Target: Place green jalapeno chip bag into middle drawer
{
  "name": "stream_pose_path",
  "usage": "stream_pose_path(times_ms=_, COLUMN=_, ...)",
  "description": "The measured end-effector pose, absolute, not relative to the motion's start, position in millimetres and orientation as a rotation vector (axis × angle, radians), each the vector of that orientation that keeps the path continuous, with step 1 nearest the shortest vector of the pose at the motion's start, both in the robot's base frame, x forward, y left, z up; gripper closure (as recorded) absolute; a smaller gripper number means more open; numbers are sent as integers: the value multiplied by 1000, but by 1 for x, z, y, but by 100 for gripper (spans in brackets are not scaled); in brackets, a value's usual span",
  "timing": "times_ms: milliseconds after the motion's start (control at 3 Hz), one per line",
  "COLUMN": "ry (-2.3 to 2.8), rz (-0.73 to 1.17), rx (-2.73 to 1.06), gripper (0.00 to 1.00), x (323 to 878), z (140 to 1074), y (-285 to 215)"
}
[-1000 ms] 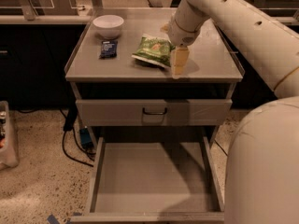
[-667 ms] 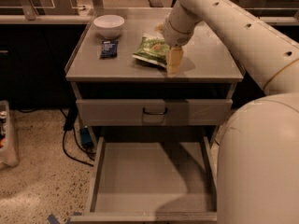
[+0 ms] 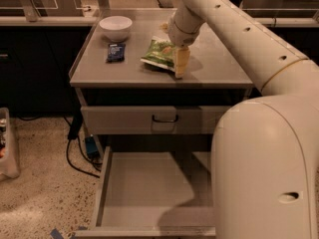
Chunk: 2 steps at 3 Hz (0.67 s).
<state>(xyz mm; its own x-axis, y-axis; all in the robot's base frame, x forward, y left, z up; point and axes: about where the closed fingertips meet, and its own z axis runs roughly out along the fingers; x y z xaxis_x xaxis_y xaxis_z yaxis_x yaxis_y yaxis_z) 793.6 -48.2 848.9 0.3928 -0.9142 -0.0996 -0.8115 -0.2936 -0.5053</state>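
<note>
Three things lie on the flat grey metal table top (image 3: 219, 71) that I am watching from my station: a small crinkly green jalapeno chip bag (image 3: 157, 54), a small dark-blue packet (image 3: 115, 52) and a round white bowl (image 3: 115, 27). The green bag lies flat about midway along the table, nearer the front edge than the back. The bowl sits towards the back left corner, and the blue packet lies just in front of it on the left side, well apart from the bag. My cream two-finger gripper (image 3: 181, 63) is down at the bag's right end, its pale yellowish tip reaching the table surface close to the front edge and touching or overlapping the bag's edge. Whether it is spread, pressed together or pinching the bag I cannot tell from this angle. The long cream robot arm (image 3: 239, 31) comes in from the front right, reaches up over the right half of the table and bends down to that spot. Under the table top a grey drawer front (image 3: 124, 119) with a dark bow handle (image 3: 165, 119) is closed. Below it the wide, shallow grey metal middle drawer (image 3: 144, 188) stands pulled out towards me, its flat floor and low left wall in view, a shadow lying across it. The rounded cream robot body (image 3: 269, 168) covers the drawer's right side. Black cables (image 3: 75, 153) trail over the speckled floor (image 3: 40, 198) to the left.
</note>
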Motion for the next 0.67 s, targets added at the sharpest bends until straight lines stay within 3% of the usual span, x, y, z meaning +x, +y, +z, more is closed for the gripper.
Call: stream_pose_path(times_ms=667, ry=1476, rz=-285, rx=-2176, gripper=50, x=794, z=849, y=-48)
